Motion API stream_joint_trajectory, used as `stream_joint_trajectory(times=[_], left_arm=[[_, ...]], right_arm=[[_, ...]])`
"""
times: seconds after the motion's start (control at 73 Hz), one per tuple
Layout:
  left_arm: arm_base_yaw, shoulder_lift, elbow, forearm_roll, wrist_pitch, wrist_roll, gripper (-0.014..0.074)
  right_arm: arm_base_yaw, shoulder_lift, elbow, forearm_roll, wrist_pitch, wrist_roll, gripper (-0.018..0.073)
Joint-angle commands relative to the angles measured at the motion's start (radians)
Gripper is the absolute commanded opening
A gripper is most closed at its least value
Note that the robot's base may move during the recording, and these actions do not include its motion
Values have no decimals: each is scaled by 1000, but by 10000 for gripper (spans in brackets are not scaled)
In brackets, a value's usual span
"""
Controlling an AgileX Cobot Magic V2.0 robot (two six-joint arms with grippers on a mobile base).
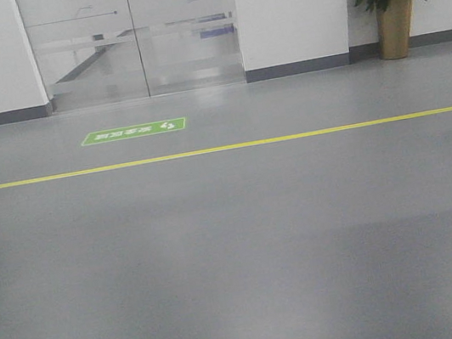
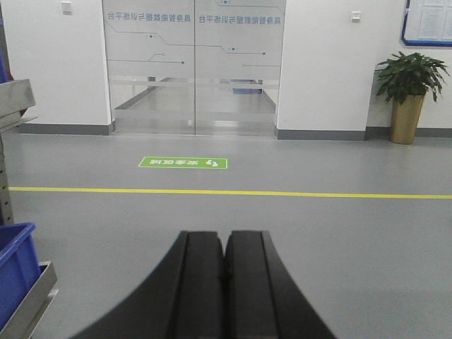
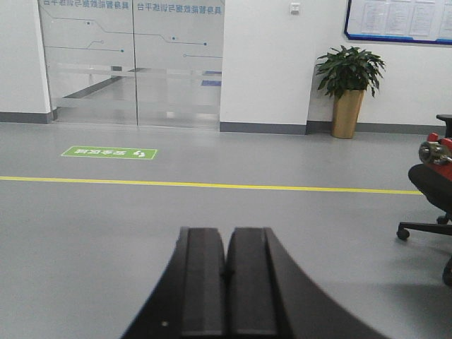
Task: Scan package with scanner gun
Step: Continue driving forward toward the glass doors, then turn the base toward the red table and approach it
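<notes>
currently neither package nor scanner gun is seen in any view; weight and hold point cannot be judged. left fingers (image 2: pixel 201 279) and right fingers (image 3: pixel 205 279) are pressed together, empty.

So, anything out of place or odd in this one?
Nothing spilled, askew or damaged. The one oddity: no package or scanner shows in any view. Both the left gripper and right gripper are shut and empty, pointing across the floor.
</notes>
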Motion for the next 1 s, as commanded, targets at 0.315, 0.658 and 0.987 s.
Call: stream_joint_trajectory(times=[0.315, 0.658, 0.987], left_arm=[[2, -3, -2, -5, -18, 1, -111], [2, -3, -2, -5, -18, 1, -111], [2, -3, -2, -5, -18, 1, -111]], right_arm=[[-4, -3, -1, 1, -16, -3, -154], [-4, -3, -1, 1, -16, -3, -154], [-4, -3, -1, 1, -16, -3, -154]])
